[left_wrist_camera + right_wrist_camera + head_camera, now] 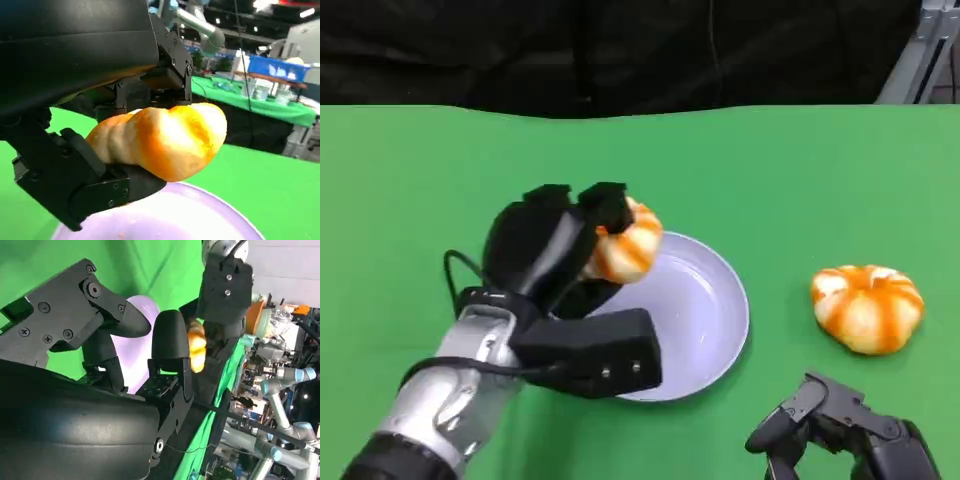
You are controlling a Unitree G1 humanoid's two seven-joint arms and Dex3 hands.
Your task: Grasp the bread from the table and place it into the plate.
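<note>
Down at the near edge of the green table [420,180], my right hand [840,430] hangs with its fingers closed and nothing in them, well to the right of the plate [705,320]. Over the plate's left rim, my left hand [555,250] grips the bread [625,245], a soft, round, puffy bun with orange and white stripes, lifted just above the smooth, shiny, pale purple dish. Another bun [867,306] just like it lies to the right of the plate, with open green cloth between them; I see no words to read.

Robotics exhibition hall: robot arms [280,390], green-draped tables [260,102].
</note>
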